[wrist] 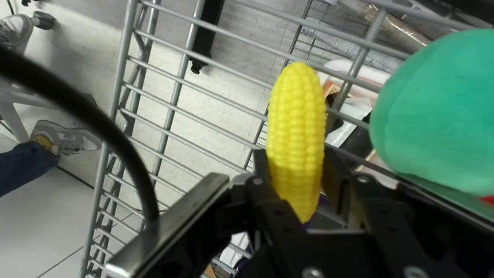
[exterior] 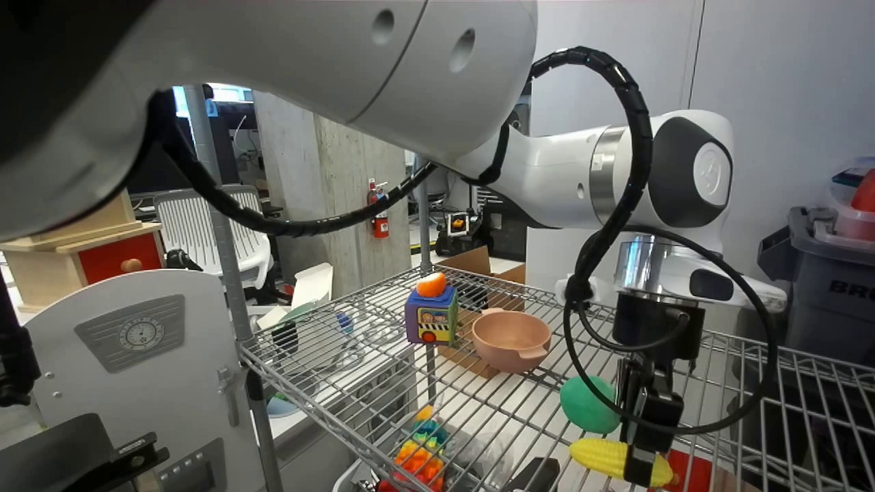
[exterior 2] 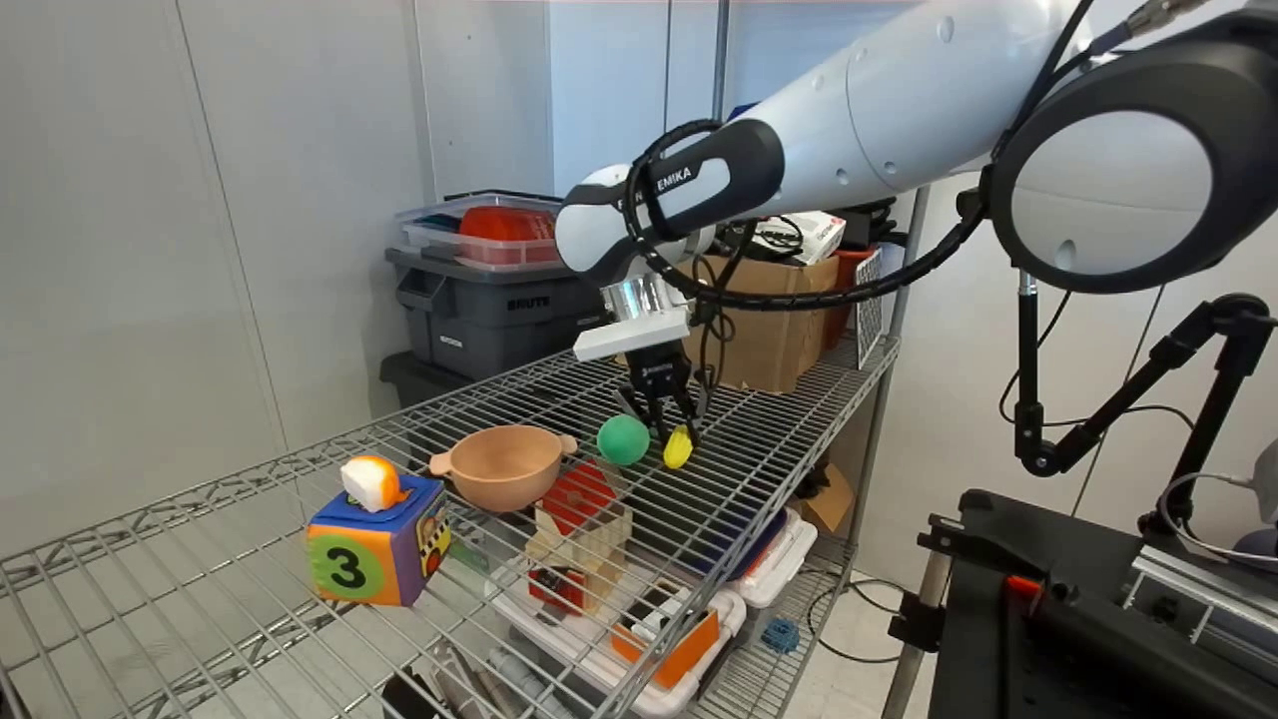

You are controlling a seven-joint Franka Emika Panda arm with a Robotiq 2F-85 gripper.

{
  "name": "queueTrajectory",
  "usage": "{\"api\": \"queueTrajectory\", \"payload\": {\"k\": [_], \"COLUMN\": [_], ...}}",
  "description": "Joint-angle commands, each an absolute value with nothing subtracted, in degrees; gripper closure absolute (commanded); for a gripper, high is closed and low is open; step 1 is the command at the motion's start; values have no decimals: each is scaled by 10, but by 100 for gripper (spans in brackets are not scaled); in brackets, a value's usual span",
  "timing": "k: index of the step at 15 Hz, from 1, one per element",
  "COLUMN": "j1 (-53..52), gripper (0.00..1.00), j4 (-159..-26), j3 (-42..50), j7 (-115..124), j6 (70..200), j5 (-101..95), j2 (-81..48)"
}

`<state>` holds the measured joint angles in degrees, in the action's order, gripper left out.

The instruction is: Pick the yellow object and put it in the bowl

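- The gripper (wrist: 296,166) is pinching the yellow corn (wrist: 296,116), with one of its fingers (wrist: 262,166) pressing on each side; the gap is standing only as wide as the corn.
- In the wrist view, the yellow corn is sitting in the middle of the frame, and its round end is pointing to the top.
- In an exterior view, the yellow corn (exterior: 601,454) is lying sideways at the bottom right of the frame, with the gripper crossing in front of it.
- The views are not telling me if the yellow corn is touching the wire shelf (wrist: 112,112) or hanging just over it.
- The pinkish bowl (exterior 2: 507,467) is sitting on the wire shelf, a bit left of the middle in an exterior view, and the yellow corn is showing apart from it, to the right.
- In both exterior views, the green ball (exterior 2: 623,439) is resting between the pinkish bowl and the yellow corn, just beside the gripper.
- A soft block (exterior 2: 364,559) with a big 3 is sitting at the lower left in an exterior view, and an orange and white thing (exterior 2: 371,483) is lying on top.
- The white robot arm (exterior 2: 899,110) is hanging at the upper right in an exterior view, and a black cable (exterior 2: 799,300) is looping under it.
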<state>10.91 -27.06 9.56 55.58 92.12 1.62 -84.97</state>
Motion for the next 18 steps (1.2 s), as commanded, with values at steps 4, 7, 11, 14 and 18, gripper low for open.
{"api": "queueTrajectory", "payload": {"k": [4,7,11,14,18], "j1": [116,121,112,103,74], "gripper": [90,90,90,90,90], "j4": [-247,-224,-268,-267,-266], "j3": [83,73,65,60,51], "j7": [563,534,498,479,481], "j6": [902,842,822,810,804], "j5": [12,19,18,18,20], "j2": [-861,-860,-807,-787,-764]}}
